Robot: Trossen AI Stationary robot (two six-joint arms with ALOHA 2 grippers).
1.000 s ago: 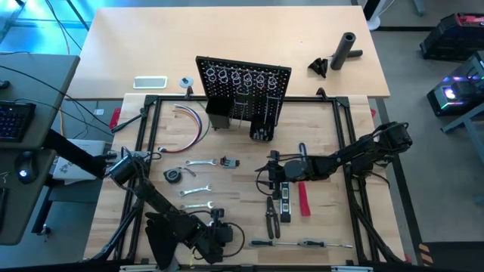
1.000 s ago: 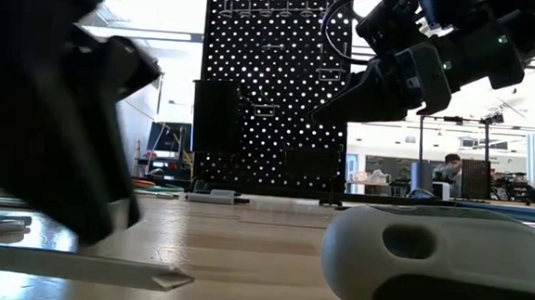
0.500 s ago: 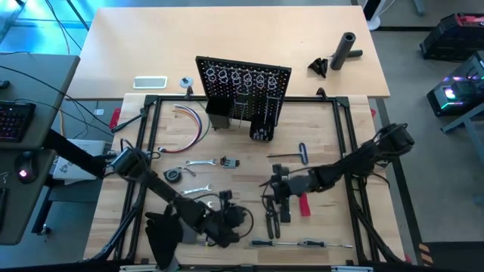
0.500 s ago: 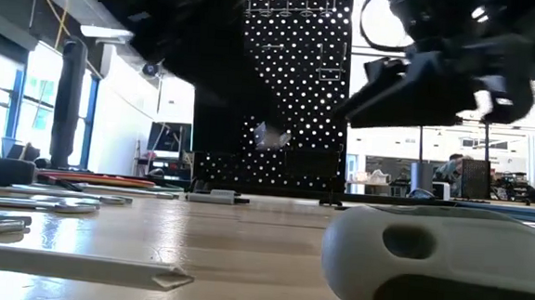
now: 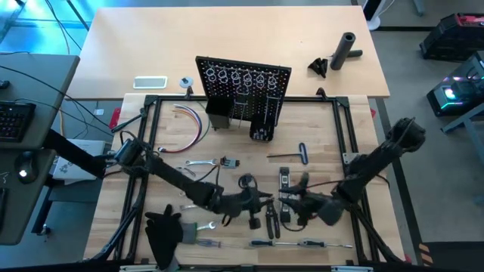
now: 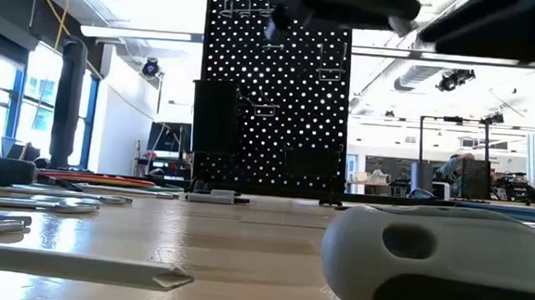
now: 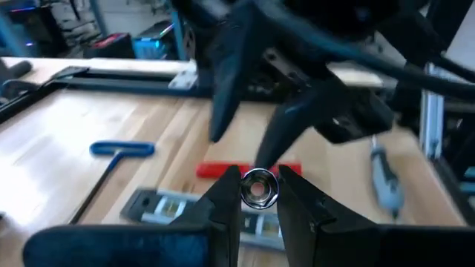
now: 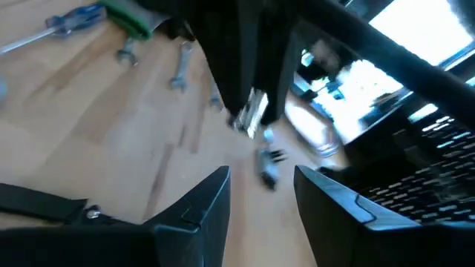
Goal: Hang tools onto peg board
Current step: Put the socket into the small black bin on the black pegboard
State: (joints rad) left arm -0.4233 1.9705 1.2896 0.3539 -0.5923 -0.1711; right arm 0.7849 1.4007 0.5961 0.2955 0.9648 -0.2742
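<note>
Near edge: a screwdriver (image 5: 302,243) lay along the table (image 5: 333,128) front; a grey handle (image 6: 428,262) filled the low view's foreground.
Left gripper: the left gripper (image 7: 256,199) hung well above the table's middle front, fingers pinched on a small silver socket (image 7: 257,186).
Right gripper: the right gripper (image 8: 261,194) faced the left one from just beside it, fingers spread apart with nothing between them.
Under the grippers: a black-grey level (image 5: 284,181), a red-handled tool (image 7: 215,170) and black-handled pliers (image 5: 269,217) lay close together.
Mid table: a blue-handled tool (image 5: 293,156) lay right of centre; silver wrenches (image 5: 198,162) and a round tape measure (image 5: 173,175) lay left of centre.
Far side: the peg board (image 5: 243,85) stood upright at the table's back edge, coloured wires (image 5: 193,121) to its left.
</note>
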